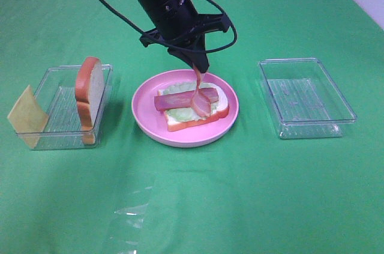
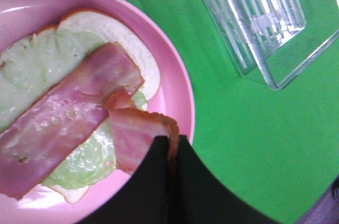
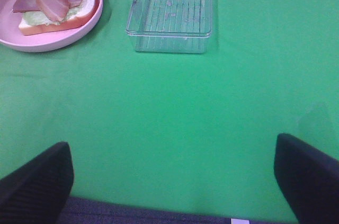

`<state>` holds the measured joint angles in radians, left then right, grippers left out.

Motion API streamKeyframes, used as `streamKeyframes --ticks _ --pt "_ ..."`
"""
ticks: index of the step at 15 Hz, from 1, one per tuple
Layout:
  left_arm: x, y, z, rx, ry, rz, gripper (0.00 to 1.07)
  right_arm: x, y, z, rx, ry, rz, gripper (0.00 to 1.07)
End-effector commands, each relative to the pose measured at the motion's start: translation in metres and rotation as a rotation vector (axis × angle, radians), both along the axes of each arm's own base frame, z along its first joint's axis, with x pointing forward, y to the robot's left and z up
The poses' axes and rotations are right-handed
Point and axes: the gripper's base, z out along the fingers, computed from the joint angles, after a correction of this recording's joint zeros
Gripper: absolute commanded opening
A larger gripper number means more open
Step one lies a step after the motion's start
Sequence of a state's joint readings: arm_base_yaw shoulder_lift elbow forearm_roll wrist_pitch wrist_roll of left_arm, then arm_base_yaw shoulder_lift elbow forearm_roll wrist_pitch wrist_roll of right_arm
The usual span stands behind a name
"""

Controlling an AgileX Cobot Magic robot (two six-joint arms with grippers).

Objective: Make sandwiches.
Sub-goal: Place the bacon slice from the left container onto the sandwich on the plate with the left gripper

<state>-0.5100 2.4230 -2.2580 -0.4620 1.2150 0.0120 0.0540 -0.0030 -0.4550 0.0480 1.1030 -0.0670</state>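
The left tool (image 1: 202,66) is reaching over the pink plate (image 1: 144,116) in the middle of the green desk (image 1: 240,194). Its jaws are pressed together, pinching the top end of a bacon strip (image 1: 199,95). The strip is hanging down, and its lower end is touching the open sandwich (image 1: 192,107) lying on the plate.

The sandwich is showing a white bread slice (image 1: 219,107) at the bottom, pale lettuce (image 1: 179,113) over it and a second bacon strip (image 1: 171,101) lying flat across the top. The hanging strip is crossing that flat one.

The right tool (image 3: 172,179) is hovering over bare desk, its jaws spread wide with nothing between them.

Right of the plate, a clear tray (image 1: 309,128) is sitting on the desk. Left of the plate, another clear tray (image 1: 60,140) is holding a second bread slice (image 1: 89,92) standing on edge against its right wall. A yellow cheese square (image 1: 27,116) is leaning at this tray's left end.
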Motion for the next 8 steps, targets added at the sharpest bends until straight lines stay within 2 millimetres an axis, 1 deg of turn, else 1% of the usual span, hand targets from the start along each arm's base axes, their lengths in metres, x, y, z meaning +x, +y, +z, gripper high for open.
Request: streamKeyframes --ticks 1,3,8 --pt "-0.0043 0.0062 -0.0096 0.119 0.03 -0.047 0.0 -0.0037 0.0002 -0.0008 0.0 -0.035 0.0 0.99" --pt "0.0015 0.011 -0.0113 0.175 -0.019 -0.003 0.0 -0.0037 0.0002 -0.0008 0.0 -0.035 0.0 0.99" --pt "0.0026 0.0104 -0.011 0.168 -0.029 0.004 0.0 -0.0037 0.0002 -0.0008 0.0 -0.035 0.0 0.99"
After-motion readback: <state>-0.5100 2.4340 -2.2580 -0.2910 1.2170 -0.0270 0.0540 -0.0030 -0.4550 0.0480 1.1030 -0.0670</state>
